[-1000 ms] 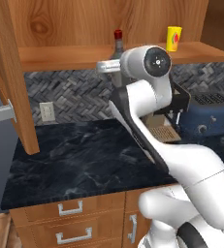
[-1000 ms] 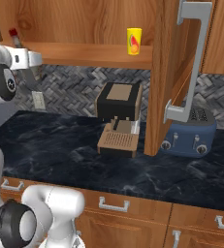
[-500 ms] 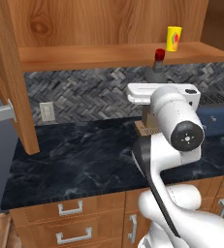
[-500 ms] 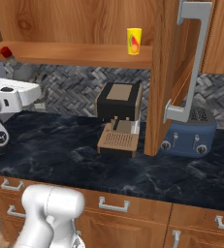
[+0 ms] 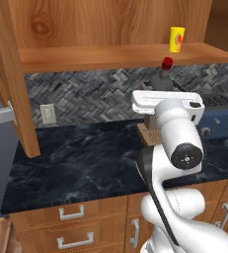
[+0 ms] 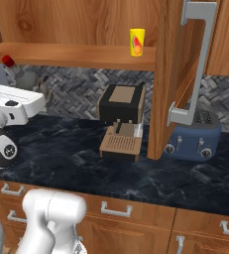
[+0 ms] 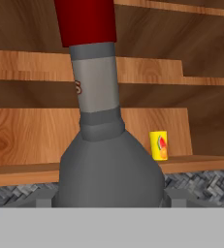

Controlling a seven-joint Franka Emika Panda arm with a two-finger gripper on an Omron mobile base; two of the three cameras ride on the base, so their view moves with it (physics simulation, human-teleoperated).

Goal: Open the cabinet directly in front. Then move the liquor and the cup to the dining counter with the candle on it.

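Tool (image 7: 108,206) clamped around the liquor (image 7: 104,145), bottle clear of the cabinet (image 5: 110,29).

Up close in the hand view the grey body sits between the tips, red cap upward, so the jaws look to be gripping it at their wide setting. From the left base view the liquor rides just above the white hand, out in front of the shelf and over the dark desk (image 5: 81,163). The cup (image 5: 177,38) waits on the shelf, well apart, and the cabinet doors stand open. I'd say the carry calls for keeping the bottle upright, swinging wide of the open door (image 6: 173,74) and the coffee machine (image 6: 122,106), and moving gently so it does not slip.
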